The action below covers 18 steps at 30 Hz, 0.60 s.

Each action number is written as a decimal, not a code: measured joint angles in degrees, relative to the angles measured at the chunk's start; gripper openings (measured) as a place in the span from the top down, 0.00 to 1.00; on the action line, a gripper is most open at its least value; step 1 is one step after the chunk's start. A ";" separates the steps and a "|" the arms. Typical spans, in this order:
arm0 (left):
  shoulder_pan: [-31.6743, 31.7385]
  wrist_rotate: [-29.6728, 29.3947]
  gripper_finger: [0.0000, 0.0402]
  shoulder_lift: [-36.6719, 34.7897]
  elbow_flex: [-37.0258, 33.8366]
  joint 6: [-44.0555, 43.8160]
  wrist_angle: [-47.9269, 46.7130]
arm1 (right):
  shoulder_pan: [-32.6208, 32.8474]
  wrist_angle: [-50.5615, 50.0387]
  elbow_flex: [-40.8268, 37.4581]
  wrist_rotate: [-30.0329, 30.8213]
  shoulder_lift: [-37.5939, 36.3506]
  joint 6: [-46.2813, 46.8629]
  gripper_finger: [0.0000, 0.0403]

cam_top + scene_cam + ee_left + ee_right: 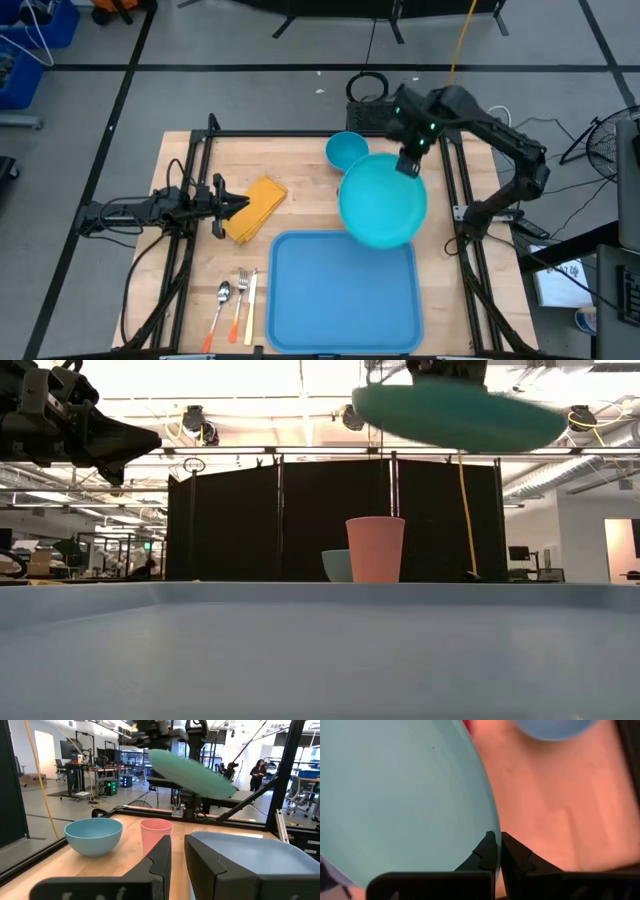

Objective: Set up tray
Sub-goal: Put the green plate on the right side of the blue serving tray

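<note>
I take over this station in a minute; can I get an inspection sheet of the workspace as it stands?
Surface: wooden table, bare patches visible.
Job's things: blue tray flat at the near edge, nothing on it; teal plate held tilted in the air, over the tray's far edge.
Clutter: blue bowl, pink cup, yellow cloth, spoon, fork and knife left of the tray.
Grippers: right gripper jaws shut on the plate's rim; left gripper by the cloth, jaws nearly closed, holding nothing.
Cables: yellow cord beyond the table.
Surroundings: a person standing far off.
</note>
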 joint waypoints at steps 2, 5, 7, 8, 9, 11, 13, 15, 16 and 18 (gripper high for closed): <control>0.00 0.00 0.86 0.00 0.00 -0.04 0.00 | 4.55 0.03 0.00 0.01 0.00 1.83 1.00; 0.02 0.00 0.86 0.00 0.00 -0.08 0.00 | 11.03 0.13 0.00 0.09 -0.21 3.66 1.00; 0.02 0.00 0.86 0.00 0.00 -0.41 -0.01 | 15.10 0.02 0.00 0.07 -0.33 5.00 1.00; 0.02 0.01 0.86 0.00 0.00 -0.86 0.00 | 16.97 -0.01 0.00 0.07 -0.32 5.92 1.00; 0.01 0.00 0.86 0.00 0.00 -1.05 0.00 | 18.77 0.00 0.00 0.07 -0.26 6.93 1.00; 0.00 0.00 0.86 0.00 0.00 -1.20 0.00 | 22.13 0.12 0.00 0.22 -0.22 9.13 1.00; 0.00 0.00 0.86 0.00 0.00 -1.18 0.00 | 25.15 0.07 0.00 0.39 -0.26 11.29 1.00; 0.02 0.00 0.86 -0.01 0.00 -1.18 0.00 | 28.02 0.18 0.00 1.63 -0.26 14.15 1.00; 0.02 0.00 0.86 0.00 0.00 -1.18 0.00 | 29.25 0.42 -0.01 2.03 -0.26 15.43 1.00; 0.01 0.00 0.86 -0.01 0.00 -1.23 0.00 | 31.29 1.48 -0.56 1.97 -0.26 17.61 1.00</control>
